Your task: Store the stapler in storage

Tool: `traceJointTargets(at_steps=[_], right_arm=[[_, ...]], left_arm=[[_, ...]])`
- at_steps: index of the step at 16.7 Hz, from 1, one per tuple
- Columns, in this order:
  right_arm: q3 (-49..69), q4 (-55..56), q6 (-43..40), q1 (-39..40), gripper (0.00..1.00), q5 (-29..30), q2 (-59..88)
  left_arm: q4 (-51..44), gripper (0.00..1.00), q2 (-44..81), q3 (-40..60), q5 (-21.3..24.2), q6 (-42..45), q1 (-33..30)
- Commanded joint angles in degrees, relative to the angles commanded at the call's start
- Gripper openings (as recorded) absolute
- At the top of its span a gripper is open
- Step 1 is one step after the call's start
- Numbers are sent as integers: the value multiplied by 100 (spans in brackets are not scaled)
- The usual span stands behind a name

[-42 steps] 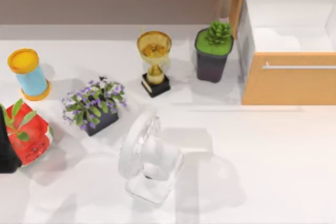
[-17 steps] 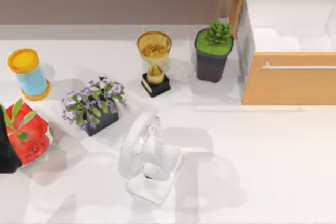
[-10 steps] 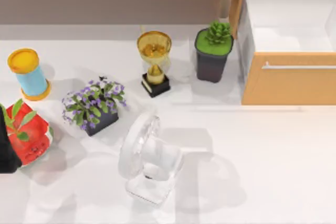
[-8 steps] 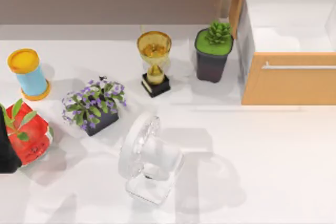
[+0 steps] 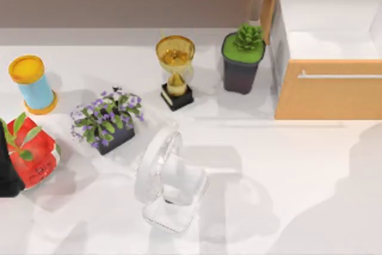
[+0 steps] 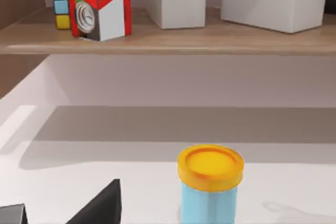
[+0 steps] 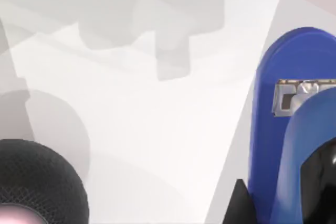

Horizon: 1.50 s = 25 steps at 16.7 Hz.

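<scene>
The right hand [image 7: 294, 203] looks clamped on the shiny blue stapler [image 7: 278, 124], ready for the open light-wood drawer [image 5: 327, 91].

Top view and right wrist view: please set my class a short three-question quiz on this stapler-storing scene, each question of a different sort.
1. True or false: the drawer stands open.
2. Which stands nearest the drawer? A gold trophy, B succulent pot, C white fan.
3. Fill in: in the right wrist view the stapler is ____ in colour.
Key: 1 true; 2 B; 3 blue.
</scene>
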Motion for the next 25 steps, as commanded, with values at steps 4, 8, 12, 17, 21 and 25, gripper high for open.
traceJointTargets(at_steps=[4, 8, 12, 17, 21, 25], right_arm=[[1408, -485, 2113, 1449, 0, -180, 699], [2626, -1133, 4008, 2832, 0, -335, 1598], [3493, -1794, 5298, 3695, 0, -260, 2711], [4158, -2514, 6120, 3971, 0, 100, 3836], [4331, -2794, 6334, 4013, 0, 233, 4099], [4318, -2783, 6337, 3981, 0, 218, 4094]], left_arm=[[0, 100, 0, 0, 0, 0, 0], [0, 100, 0, 0, 0, 0, 0], [0, 100, 0, 0, 0, 0, 0], [0, 100, 0, 0, 0, 0, 0], [0, 100, 0, 0, 0, 0, 0], [0, 100, 0, 0, 0, 0, 0]])
